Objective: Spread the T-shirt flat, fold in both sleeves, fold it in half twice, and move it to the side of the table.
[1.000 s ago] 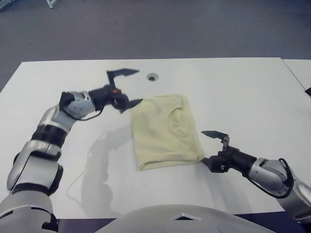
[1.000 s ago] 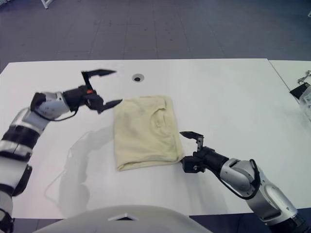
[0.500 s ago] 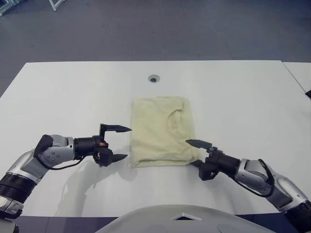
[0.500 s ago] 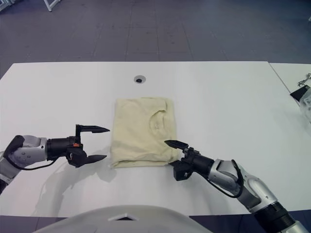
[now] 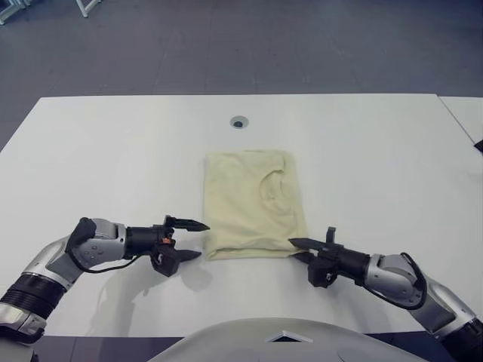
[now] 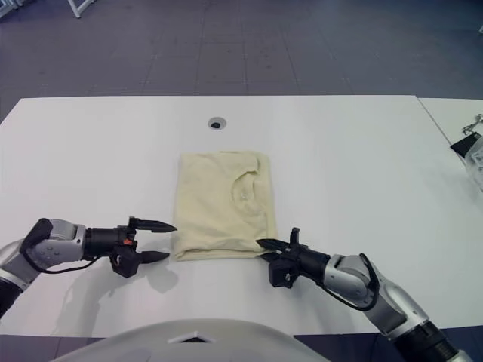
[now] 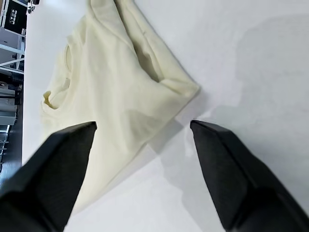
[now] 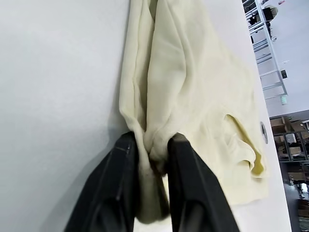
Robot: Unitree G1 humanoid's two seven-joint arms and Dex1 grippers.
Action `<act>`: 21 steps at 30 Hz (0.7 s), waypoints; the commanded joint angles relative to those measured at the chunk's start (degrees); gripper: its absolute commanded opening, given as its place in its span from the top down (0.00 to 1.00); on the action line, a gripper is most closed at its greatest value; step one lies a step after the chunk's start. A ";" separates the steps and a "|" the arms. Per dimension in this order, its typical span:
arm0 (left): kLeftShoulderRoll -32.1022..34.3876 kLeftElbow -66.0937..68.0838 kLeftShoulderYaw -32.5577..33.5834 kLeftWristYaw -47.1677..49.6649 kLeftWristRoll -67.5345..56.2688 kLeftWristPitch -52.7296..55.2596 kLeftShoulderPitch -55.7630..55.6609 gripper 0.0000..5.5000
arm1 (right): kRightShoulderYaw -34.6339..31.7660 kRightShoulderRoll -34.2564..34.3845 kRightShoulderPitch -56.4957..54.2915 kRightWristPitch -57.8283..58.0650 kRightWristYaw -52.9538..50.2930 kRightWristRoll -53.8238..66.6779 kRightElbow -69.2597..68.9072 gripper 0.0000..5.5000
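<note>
A pale yellow T-shirt (image 5: 253, 200) lies folded into a tall rectangle in the middle of the white table (image 5: 377, 166), neck opening facing up. My left gripper (image 5: 202, 240) sits low at its near left corner, open, with the corner (image 7: 190, 89) just ahead of the fingertips (image 7: 87, 130). At the near right corner, my right gripper (image 5: 294, 249) is shut on the T-shirt. The right wrist view shows bunched cloth (image 8: 154, 150) pinched between the two black fingers (image 8: 118, 174).
A small round hole (image 5: 238, 121) sits in the table beyond the shirt. A second table (image 5: 464, 113) adjoins on the right, with some items (image 6: 472, 147) at its edge. White tabletop stretches to both sides of the shirt.
My left gripper came from the shirt's far left corner down to its near left corner. The right gripper dropped to the near right corner and shut on the cloth.
</note>
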 commanded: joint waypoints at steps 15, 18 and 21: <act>-0.62 -0.28 -4.66 -8.72 -3.95 6.36 -4.11 0.93 | -4.47 -0.16 1.56 14.49 11.68 11.05 -7.51 0.99; 0.74 -5.38 -4.21 -13.50 -14.67 10.93 -3.40 0.99 | -5.44 -2.74 2.71 20.57 17.55 16.37 -11.89 0.99; 2.73 -9.22 -3.33 -17.93 -21.42 12.73 -2.91 0.99 | -7.16 -4.69 2.88 28.41 22.29 23.17 -16.67 0.99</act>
